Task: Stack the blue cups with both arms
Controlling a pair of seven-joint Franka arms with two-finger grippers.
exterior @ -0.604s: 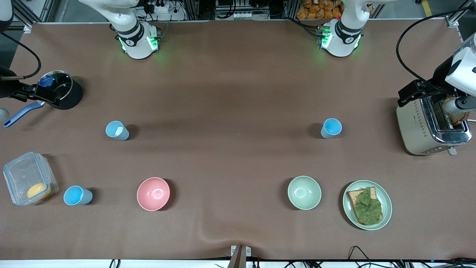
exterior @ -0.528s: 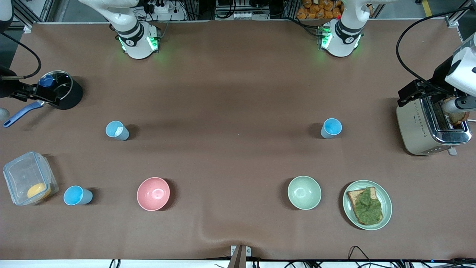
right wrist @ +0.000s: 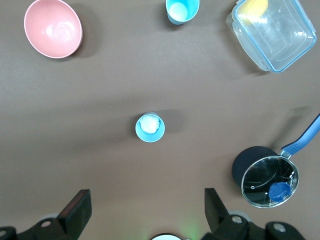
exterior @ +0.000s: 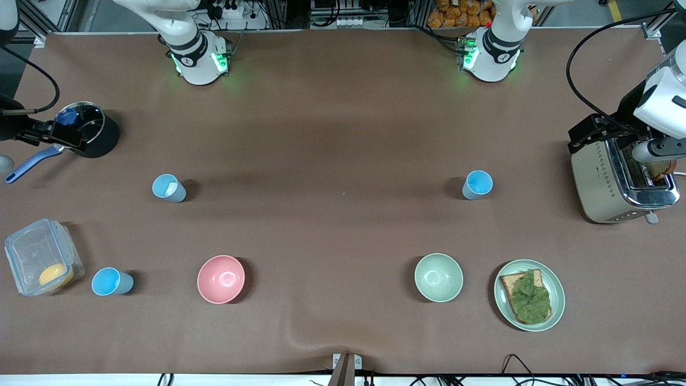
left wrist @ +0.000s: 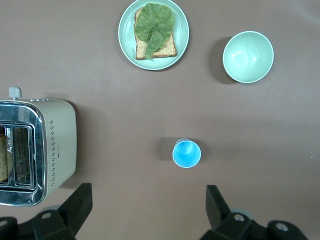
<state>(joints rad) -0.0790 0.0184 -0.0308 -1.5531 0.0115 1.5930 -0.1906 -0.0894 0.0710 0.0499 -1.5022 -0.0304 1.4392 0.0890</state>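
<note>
- Blue cups, three in all, stood upright and well apart on the brown table [exterior: 343, 134], none nested in another.
- One cup [exterior: 477, 184] stood toward the left arm's end, between the toaster [exterior: 621, 179] and the table's middle; the left wrist view showed its bright blue inside [left wrist: 186, 153].
- A second cup with a white patch at its bottom [exterior: 168, 188] stood toward the right arm's end, also seen in the right wrist view [right wrist: 150, 127].
- A third cup [exterior: 111, 282] stood nearer the front camera, between the clear lidded box [exterior: 40, 257] and the pink bowl [exterior: 221, 279].
- The pale green bowl [exterior: 438, 277] sat just beside a green plate [exterior: 504, 308] bearing toast and a leaf.
- The left gripper [left wrist: 147, 210] hung high over the table beside the toaster, its fingers [left wrist: 80, 202] spread wide and empty, the first cup below between them.
- The right gripper [right wrist: 145, 210] hung high over the table near a dark pot [exterior: 91, 134] with a glass lid, its fingers [right wrist: 77, 205] likewise spread apart, holding nothing.
- A long blue handle was attached to the pot.
</note>
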